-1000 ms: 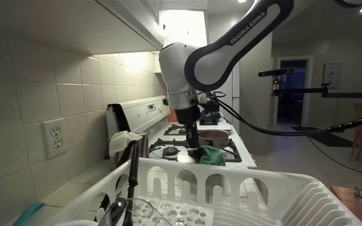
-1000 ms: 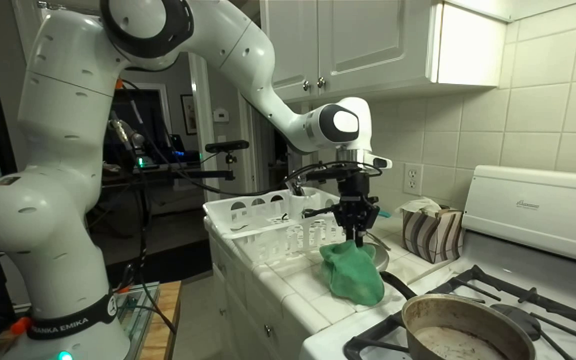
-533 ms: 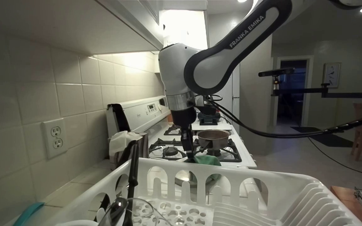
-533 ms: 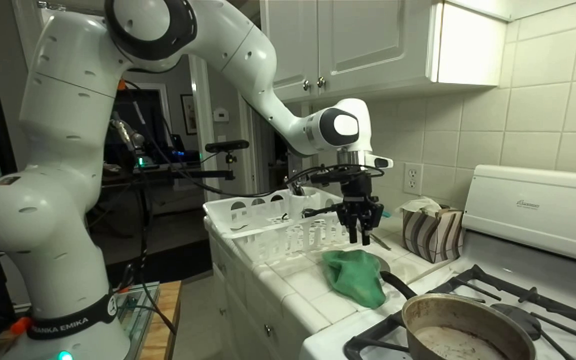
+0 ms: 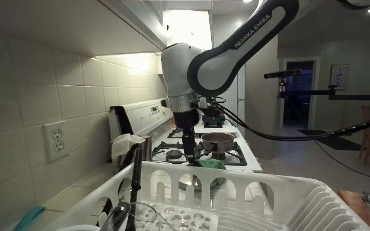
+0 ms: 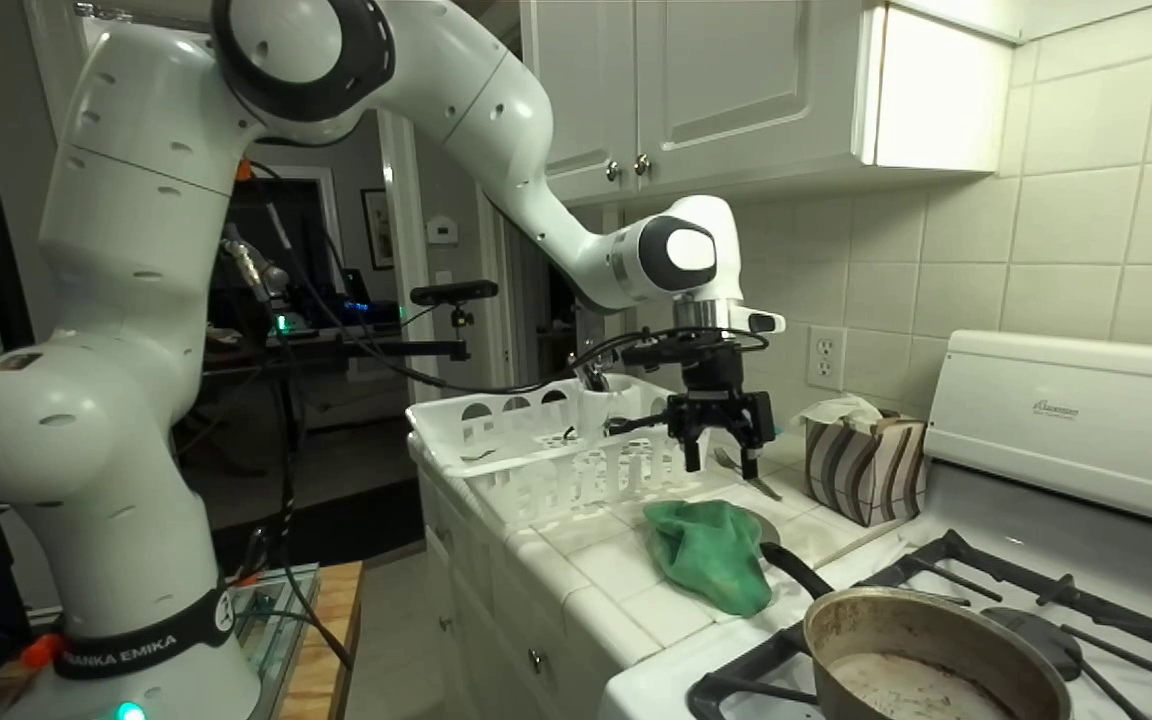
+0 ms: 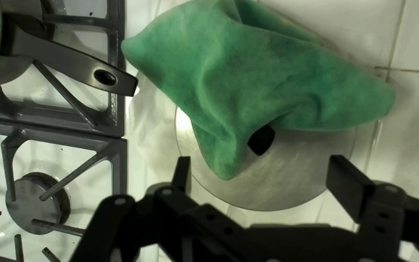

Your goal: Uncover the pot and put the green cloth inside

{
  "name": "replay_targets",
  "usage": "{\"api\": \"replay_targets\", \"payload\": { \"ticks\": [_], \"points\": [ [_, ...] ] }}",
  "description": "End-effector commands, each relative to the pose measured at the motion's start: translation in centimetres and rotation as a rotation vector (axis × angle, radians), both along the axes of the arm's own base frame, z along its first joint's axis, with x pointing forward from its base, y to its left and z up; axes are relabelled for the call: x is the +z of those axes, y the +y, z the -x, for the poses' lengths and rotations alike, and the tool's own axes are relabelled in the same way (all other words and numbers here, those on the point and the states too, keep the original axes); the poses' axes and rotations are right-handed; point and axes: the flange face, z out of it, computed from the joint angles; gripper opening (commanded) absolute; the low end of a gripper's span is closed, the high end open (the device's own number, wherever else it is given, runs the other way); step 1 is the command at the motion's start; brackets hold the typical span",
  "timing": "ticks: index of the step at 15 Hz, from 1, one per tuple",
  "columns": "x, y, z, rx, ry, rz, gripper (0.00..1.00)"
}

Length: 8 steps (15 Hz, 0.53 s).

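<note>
since the saucepan [image 7: 13, 67] at left in the wrist view stands uncovered, the step in hand is probably picking up the green cloth [image 7: 238, 76], crumpled mid-view; the gripper [image 7: 262, 174], spread wide, holding nothing, hangs clear of it and should centre over a thick fold, away from the black knob [image 7: 262, 140], lest the metal lid [image 7: 296, 167] partly under the cloth, down on the worktop [image 7: 416, 109], come along.

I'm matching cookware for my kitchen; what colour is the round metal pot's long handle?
Black; the long handle shows best in the wrist view.
</note>
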Motion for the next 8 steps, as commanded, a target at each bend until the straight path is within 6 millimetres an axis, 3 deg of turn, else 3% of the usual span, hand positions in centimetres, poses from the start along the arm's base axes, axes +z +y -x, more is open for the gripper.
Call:
{"api": "replay_targets", "payload": {
  "ticks": [1, 8],
  "points": [
    [-0.6, 0.6, 0.9, 0.013, 0.007, -0.011, 1.00],
    [-4.0, -0.4, 3.4, -0.041, 0.063, -0.025, 1.00]
  ]
}}
